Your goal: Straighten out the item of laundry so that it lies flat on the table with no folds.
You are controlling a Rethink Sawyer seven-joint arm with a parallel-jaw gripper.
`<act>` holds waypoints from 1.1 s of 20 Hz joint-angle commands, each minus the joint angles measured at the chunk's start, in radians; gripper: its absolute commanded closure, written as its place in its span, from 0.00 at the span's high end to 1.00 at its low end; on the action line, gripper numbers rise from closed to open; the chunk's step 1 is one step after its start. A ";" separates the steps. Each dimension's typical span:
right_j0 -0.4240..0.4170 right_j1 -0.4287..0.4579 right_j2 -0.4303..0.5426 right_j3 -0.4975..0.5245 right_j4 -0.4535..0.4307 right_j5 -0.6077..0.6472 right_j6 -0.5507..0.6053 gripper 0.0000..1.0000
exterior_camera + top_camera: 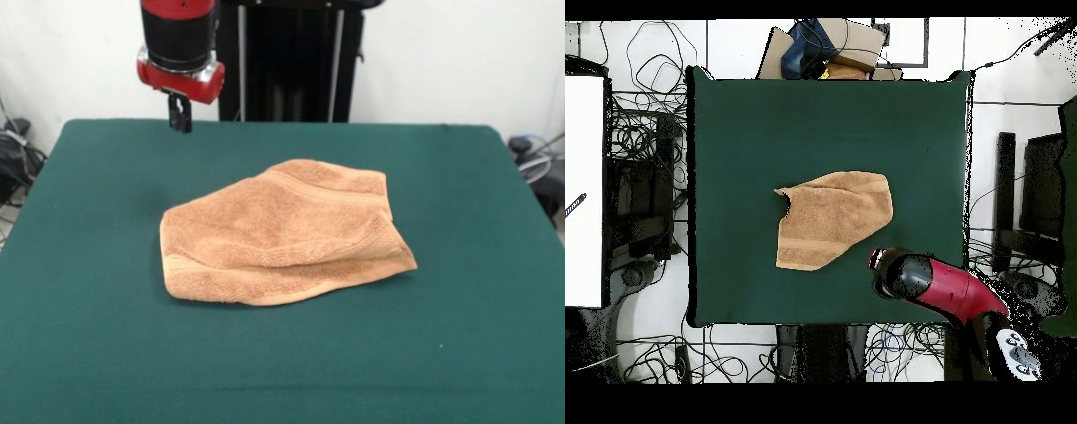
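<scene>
On the green felt table (88, 265), roughly mid-surface, the orange-tan towel (278, 234) sits folded over itself, bunched up. Off to the side, well clear, hangs the gripper (180, 115), its fingers closed. White wall behind, cables all over the floor (645, 60).

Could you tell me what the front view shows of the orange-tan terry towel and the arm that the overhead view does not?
Only the front view shows the orange-tan terry towel in relief: a layer folded over, a ridge across its middle, and the small black gripper hanging above the table. The overhead view shows the towel's irregular outline, with the red and black arm reaching in clear of the towel. Both show the towel near the middle of the dark green table, untouched.
</scene>
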 commanded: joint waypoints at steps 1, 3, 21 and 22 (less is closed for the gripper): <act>0.028 0.027 0.110 0.011 -0.043 -0.040 0.040 0.00; 0.035 0.030 0.114 -0.012 -0.034 -0.024 0.041 0.00; 0.070 0.014 0.120 -0.078 0.015 0.057 0.061 0.00; 0.073 0.018 0.120 -0.083 0.016 0.061 0.062 0.00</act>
